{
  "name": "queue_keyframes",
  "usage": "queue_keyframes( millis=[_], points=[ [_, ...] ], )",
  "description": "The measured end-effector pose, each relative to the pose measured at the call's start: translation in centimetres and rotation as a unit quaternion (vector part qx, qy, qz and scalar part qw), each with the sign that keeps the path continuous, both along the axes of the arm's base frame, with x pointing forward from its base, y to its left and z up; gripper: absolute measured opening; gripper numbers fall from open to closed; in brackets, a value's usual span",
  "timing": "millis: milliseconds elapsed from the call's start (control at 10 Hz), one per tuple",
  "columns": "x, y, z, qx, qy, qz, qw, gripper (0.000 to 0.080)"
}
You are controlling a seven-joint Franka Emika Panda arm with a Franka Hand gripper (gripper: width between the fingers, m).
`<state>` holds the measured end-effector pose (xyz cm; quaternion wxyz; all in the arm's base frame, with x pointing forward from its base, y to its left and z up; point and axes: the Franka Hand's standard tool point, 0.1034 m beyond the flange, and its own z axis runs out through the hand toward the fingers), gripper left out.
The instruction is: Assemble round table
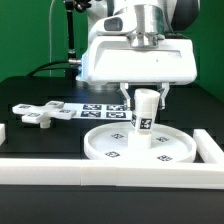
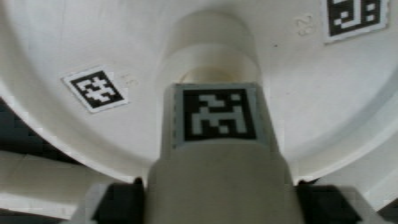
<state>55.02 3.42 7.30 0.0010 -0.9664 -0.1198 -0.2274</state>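
The round white disc top (image 1: 110, 148) lies flat on the black table, rim up, with square markers on it. The short cylindrical leg (image 1: 145, 112) stands upright at its middle, a marker on its side. My gripper (image 1: 145, 97) comes down from above and is shut on the leg's upper part. In the wrist view the leg (image 2: 217, 130) runs from between my black fingers (image 2: 125, 200) down to the disc (image 2: 107, 50), whose markers show beside it. The flat cross-shaped base (image 1: 40, 113) lies at the exterior view's left.
The marker board (image 1: 100, 110) lies behind the disc. Long white border bars run along the front (image 1: 100, 172) and the exterior view's right (image 1: 205, 145). A black cable hangs at the back left.
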Motion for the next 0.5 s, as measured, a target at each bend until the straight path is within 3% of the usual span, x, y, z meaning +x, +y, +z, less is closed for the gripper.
queue_keyframes(
  millis=[500],
  points=[
    [0.24,-0.34,-0.04,-0.002,-0.017,-0.004,1.0,0.041]
  ],
)
